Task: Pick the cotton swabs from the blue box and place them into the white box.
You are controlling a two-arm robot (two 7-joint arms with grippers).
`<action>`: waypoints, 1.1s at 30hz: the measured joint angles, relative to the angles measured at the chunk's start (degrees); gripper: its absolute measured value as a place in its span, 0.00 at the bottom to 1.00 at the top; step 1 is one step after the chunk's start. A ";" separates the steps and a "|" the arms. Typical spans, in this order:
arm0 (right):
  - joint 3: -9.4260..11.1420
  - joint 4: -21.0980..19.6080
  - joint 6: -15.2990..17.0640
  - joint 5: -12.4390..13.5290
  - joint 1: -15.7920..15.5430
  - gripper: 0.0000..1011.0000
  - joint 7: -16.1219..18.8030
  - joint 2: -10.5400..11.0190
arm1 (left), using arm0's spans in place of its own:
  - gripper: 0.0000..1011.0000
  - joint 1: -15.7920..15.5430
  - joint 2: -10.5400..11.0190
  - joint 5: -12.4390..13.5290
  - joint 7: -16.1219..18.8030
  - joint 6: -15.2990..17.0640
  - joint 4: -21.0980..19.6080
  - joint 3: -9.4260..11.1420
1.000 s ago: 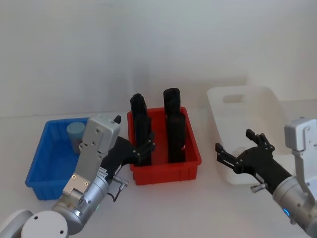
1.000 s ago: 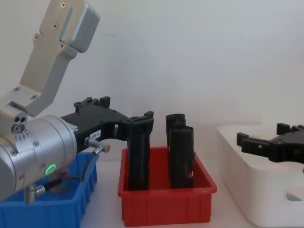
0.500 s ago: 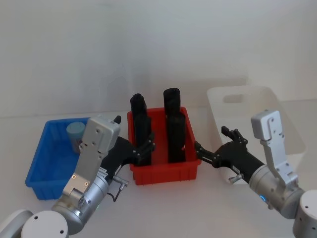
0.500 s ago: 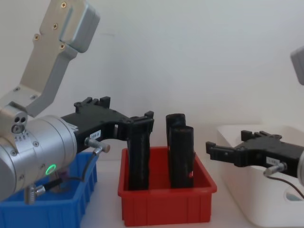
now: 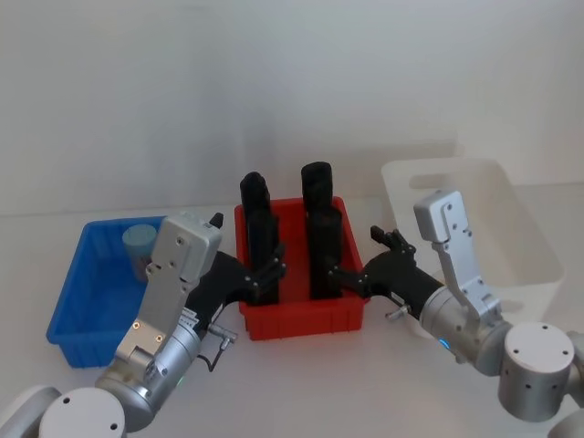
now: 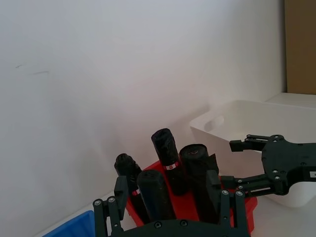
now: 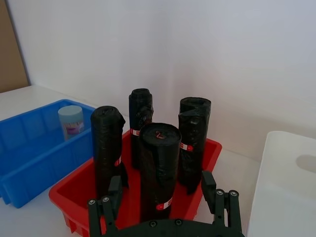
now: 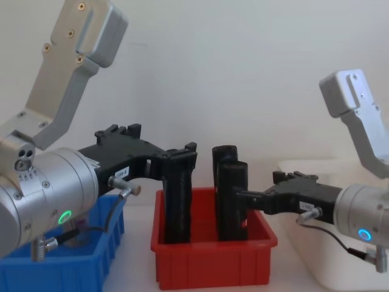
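A single tub of cotton swabs (image 5: pixel 139 246) with a pale blue lid stands upright in the far corner of the blue box (image 5: pixel 87 310), on the robot's left side of the table. Between that bin and the white box (image 5: pixel 511 246) sits a red bin (image 5: pixel 306 315) holding four tall black rolls (image 7: pixel 159 168) standing on end. The left gripper (image 5: pixel 265 274) hangs at the near left corner of the red bin, its black fingers spread apart and holding nothing, one fingertip close beside the near left roll. The right gripper (image 5: pixel 351 274) reaches in from the white box's side to the red bin's right edge, jaws likewise parted and empty, its fingertips (image 8: pixel 243 198) right against the near right roll in the chest view. The white box stands open-topped on the right.
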 joint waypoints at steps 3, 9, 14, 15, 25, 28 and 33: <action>-0.23 2.13 -0.50 -0.29 1.33 0.99 0.27 -0.67 | 0.99 0.00 0.00 0.00 0.00 0.00 0.00 0.00; -0.62 7.20 -1.69 -0.93 4.47 0.99 0.47 -2.21 | 0.99 0.00 0.00 0.00 0.00 0.00 0.00 0.00; -0.82 11.72 -2.92 -1.33 7.17 0.99 0.47 -3.46 | 0.99 0.00 0.00 0.00 0.00 0.00 0.00 0.00; -0.85 12.58 -3.09 -1.38 7.66 0.99 0.47 -3.68 | 0.99 0.00 0.00 0.00 0.00 0.00 0.00 0.00; -1.21 21.94 -6.02 -1.52 12.85 0.97 0.78 -5.99 | 0.99 0.00 0.00 0.00 0.00 0.00 0.00 0.00; -1.28 24.84 -7.16 -1.31 14.40 0.90 1.13 -6.66 | 0.99 0.00 0.00 0.00 0.01 0.00 0.00 0.00; -1.41 29.40 -9.03 -0.84 16.89 0.77 1.74 -7.74 | 0.99 0.00 0.00 0.00 0.00 0.00 0.00 0.00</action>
